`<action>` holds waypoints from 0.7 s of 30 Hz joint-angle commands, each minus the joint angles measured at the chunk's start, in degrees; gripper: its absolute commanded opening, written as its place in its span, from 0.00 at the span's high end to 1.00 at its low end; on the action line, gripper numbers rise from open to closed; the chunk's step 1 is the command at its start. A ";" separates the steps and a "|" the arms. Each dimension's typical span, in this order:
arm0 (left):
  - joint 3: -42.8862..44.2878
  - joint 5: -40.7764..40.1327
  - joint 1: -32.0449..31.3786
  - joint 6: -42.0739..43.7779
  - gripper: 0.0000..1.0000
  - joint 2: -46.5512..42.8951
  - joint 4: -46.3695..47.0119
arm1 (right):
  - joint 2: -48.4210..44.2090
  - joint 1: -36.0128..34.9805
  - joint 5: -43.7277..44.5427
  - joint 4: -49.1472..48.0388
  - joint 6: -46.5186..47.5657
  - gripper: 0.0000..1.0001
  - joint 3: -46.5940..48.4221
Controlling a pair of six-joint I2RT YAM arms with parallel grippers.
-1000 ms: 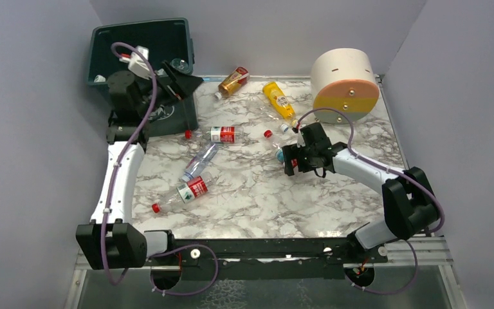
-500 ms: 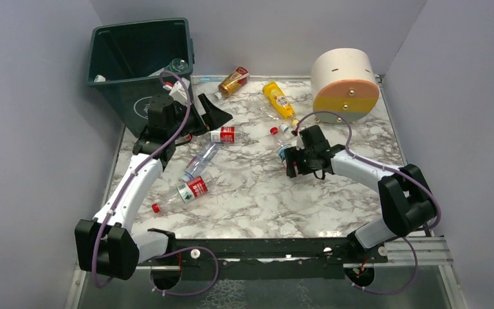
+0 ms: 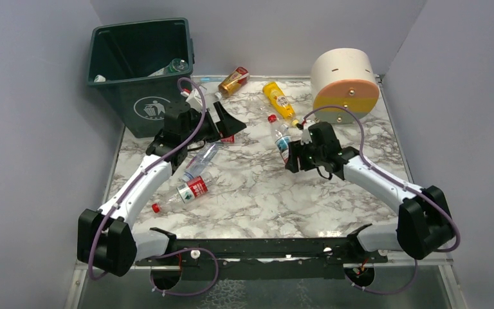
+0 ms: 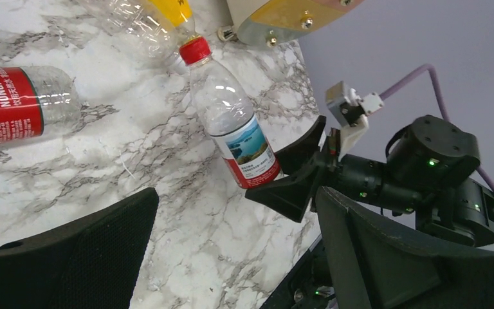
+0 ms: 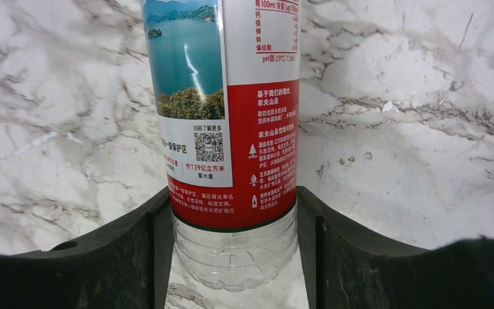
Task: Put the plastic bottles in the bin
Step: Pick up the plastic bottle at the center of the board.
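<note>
My right gripper (image 3: 293, 156) (image 5: 233, 251) is shut on a clear plastic bottle (image 3: 281, 138) (image 5: 231, 116) with a red cap and a red-and-lake label. Both fingers press on its lower end, and its cap points toward the far side. My left gripper (image 3: 224, 122) (image 4: 231, 257) hangs open and empty over a red-labelled bottle (image 3: 226, 137) (image 4: 13, 106) lying near the bin (image 3: 143, 71). More bottles lie on the marble: an amber one (image 3: 233, 80), a yellow one (image 3: 279, 100), a clear blue-tinted one (image 3: 199, 162) and another red-labelled one (image 3: 190, 190). One bottle (image 3: 174, 65) shows inside the bin.
A big cream cylinder (image 3: 345, 84) with a yellow, pink and grey face lies at the back right. Grey walls enclose the table on three sides. The arms' base rail (image 3: 264, 248) runs along the near edge.
My left arm has swung from over the bin down and right to the table's middle left. My right gripper has closed on the red-capped bottle and raised it.
</note>
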State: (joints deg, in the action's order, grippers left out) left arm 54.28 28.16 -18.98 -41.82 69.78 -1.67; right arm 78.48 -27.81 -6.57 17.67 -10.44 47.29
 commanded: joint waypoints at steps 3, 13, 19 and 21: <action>-1.26 -2.04 -2.01 -2.75 0.01 1.94 5.32 | -6.92 -0.48 -5.39 0.40 -1.28 0.45 1.32; -2.29 -5.14 -5.59 -5.78 0.01 4.27 10.20 | -10.67 -0.48 -15.46 -1.46 -5.36 0.44 3.06; -1.83 -7.73 -8.34 -6.52 0.01 5.78 11.55 | -11.99 -0.57 -19.95 -3.34 -7.87 0.44 3.32; -2.19 -8.64 -9.13 -7.04 0.01 5.89 12.84 | -12.33 -0.57 -21.22 -3.96 -8.65 0.44 3.10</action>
State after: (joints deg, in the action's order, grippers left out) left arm 52.27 22.85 -26.70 -47.64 75.22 6.92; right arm 67.90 -27.83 -22.44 16.71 -16.58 48.69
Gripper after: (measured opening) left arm 0.989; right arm 0.634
